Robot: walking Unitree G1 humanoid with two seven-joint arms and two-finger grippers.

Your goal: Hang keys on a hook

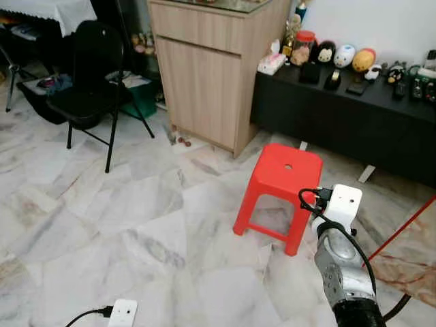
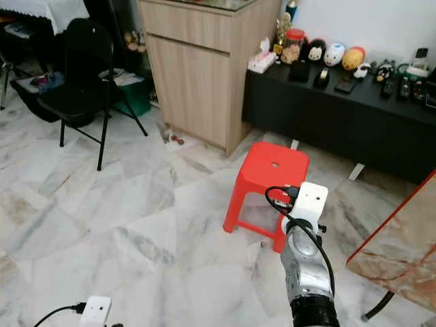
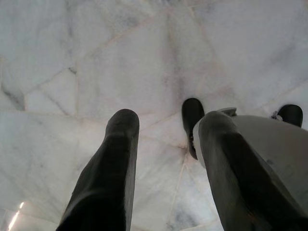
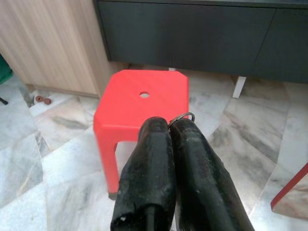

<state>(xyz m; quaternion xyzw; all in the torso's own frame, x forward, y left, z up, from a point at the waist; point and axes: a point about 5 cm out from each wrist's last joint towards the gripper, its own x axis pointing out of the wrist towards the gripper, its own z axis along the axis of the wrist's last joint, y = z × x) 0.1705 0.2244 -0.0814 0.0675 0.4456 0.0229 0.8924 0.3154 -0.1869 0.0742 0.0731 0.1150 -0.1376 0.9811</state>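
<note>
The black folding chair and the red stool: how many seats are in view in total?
2: a black folding chair at the far left beside the wooden cabinet, and a red stool ahead of the right gripper. Others may be hidden.

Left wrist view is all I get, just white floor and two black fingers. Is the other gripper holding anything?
Observer: Yes. The right gripper is shut on a small metal key ring poking out at its tips.
Operator: What's in front of it?
Observer: A red stool with a hole in its seat, standing on the marble floor.
Operator: Can you see a hook?
Observer: I can't make one out; behind the stool are a wooden cabinet and a black sideboard.
</note>
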